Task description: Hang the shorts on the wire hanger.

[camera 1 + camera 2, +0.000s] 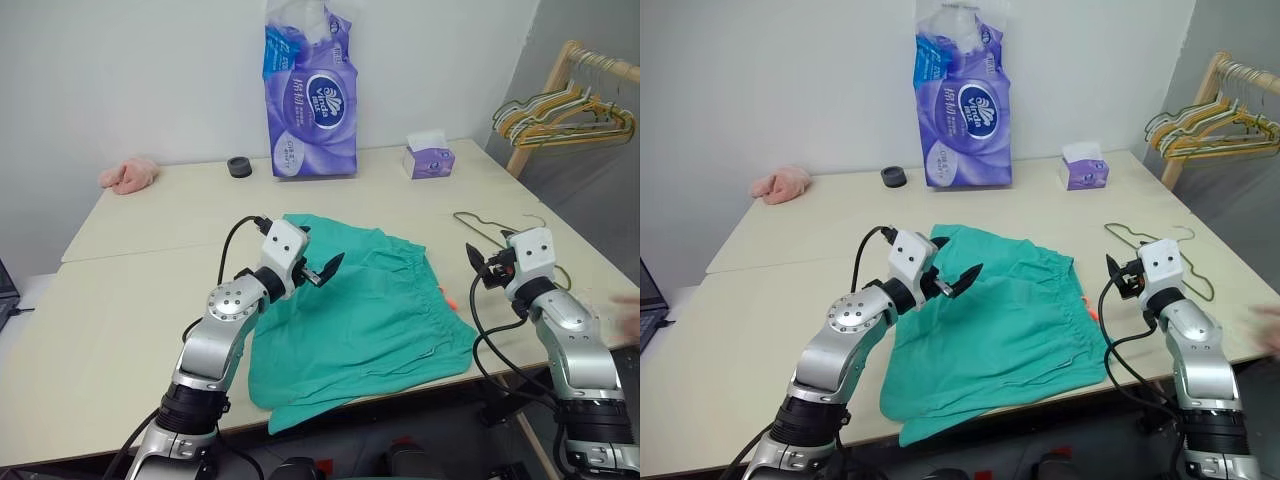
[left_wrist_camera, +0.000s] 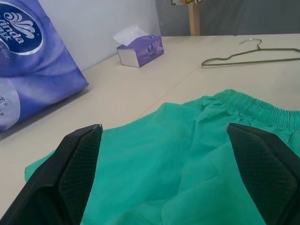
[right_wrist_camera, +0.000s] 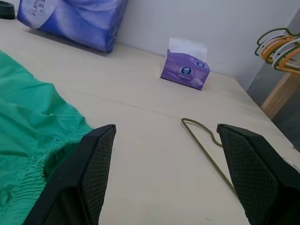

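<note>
The teal-green shorts [image 1: 370,310] lie spread flat on the table, with their near hem hanging over the front edge and the gathered waistband toward the right. The wire hanger [image 1: 488,224] lies flat on the table right of the shorts, hook pointing right. My left gripper [image 1: 322,268] hovers open over the shorts' left part, level, with nothing between its fingers. Well above the table, my right gripper [image 1: 478,264] stands open and empty between the waistband and the wire hanger [image 3: 206,140]. The shorts [image 2: 187,159] spread just past the left fingers.
At the back stand a tall purple tissue pack [image 1: 312,95], a small purple tissue box [image 1: 430,158], a black roll [image 1: 239,166] and a pink cloth [image 1: 130,175]. A wooden rack with several hangers [image 1: 570,112] is at the far right. A person's hand [image 1: 630,315] shows at the right edge.
</note>
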You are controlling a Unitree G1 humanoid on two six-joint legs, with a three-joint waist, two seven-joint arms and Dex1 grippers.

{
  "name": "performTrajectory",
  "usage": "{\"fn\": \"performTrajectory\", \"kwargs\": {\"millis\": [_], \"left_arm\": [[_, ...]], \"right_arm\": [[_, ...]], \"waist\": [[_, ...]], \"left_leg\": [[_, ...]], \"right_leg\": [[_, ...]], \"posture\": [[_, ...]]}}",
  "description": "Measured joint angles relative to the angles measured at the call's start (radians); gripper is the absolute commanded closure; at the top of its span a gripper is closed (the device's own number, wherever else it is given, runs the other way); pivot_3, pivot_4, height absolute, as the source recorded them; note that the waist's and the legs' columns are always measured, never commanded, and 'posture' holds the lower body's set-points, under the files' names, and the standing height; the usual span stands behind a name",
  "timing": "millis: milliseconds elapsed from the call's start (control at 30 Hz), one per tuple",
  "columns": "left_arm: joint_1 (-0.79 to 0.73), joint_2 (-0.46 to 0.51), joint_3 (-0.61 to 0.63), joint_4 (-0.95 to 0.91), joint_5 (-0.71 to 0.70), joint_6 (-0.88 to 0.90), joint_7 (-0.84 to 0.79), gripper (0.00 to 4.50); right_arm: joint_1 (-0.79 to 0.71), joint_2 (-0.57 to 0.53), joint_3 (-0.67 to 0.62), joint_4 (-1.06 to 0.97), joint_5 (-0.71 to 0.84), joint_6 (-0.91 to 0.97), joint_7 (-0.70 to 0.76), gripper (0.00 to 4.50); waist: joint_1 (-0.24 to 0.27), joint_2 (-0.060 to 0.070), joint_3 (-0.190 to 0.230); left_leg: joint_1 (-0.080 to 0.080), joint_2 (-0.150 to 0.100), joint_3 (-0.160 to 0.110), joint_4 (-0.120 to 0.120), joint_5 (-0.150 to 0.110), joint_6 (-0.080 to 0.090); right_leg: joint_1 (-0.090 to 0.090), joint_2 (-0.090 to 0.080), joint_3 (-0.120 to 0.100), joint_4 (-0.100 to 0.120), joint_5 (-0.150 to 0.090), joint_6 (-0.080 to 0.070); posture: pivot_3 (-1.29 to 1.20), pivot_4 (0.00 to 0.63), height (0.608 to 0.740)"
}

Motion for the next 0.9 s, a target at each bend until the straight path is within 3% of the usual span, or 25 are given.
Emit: {"fn": "performTrajectory", "kwargs": {"millis": [367, 600, 667, 900], "left_arm": [[0.013, 0.008, -0.029, -0.010, -0.020, 0.006, -0.077, 0.01], [0.026, 0.007, -0.052, -0.030, -0.023, 0.009, -0.106, 0.01], [0.023, 0.005, -0.060, -0.030, -0.022, 0.010, -0.107, 0.01], [-0.010, -0.010, -0.089, -0.019, -0.022, 0.009, -0.125, 0.01]], "right_arm": [[0.035, -0.032, -0.034, -0.045, 0.036, 0.046, 0.031, 0.82], [-0.031, -0.079, -0.161, 0.140, 0.045, 0.122, -0.045, 0.82], [-0.103, -0.097, -0.167, 0.236, 0.048, 0.147, -0.048, 0.82], [-0.542, -0.244, -0.129, 0.969, -0.016, 0.090, -0.054, 0.82]], "waist": [[0.000, 0.000, 0.000], [-0.006, 0.001, 0.000], [-0.019, 0.001, 0.000], [-0.055, 0.002, 0.000]], "left_leg": [[0.000, 0.000, 0.000, 0.000, 0.000, 0.000], [0.000, 0.000, 0.001, 0.000, 0.000, 0.000], [0.000, 0.000, 0.001, 0.000, 0.000, 0.000], [0.001, 0.001, 0.002, -0.001, 0.000, 0.001]], "right_leg": [[0.000, 0.000, 0.000, 0.000, 0.000, 0.000], [0.000, 0.000, 0.000, 0.000, 0.000, 0.000], [0.001, 0.000, 0.001, -0.001, 0.000, 0.000], [0.003, -0.001, 0.000, -0.002, -0.001, -0.002]], "posture": [[-0.16, 0.002, 0.740], [-0.20, 0.005, 0.740], [-0.20, 0.005, 0.740], [-0.20, 0.006, 0.740]]}}
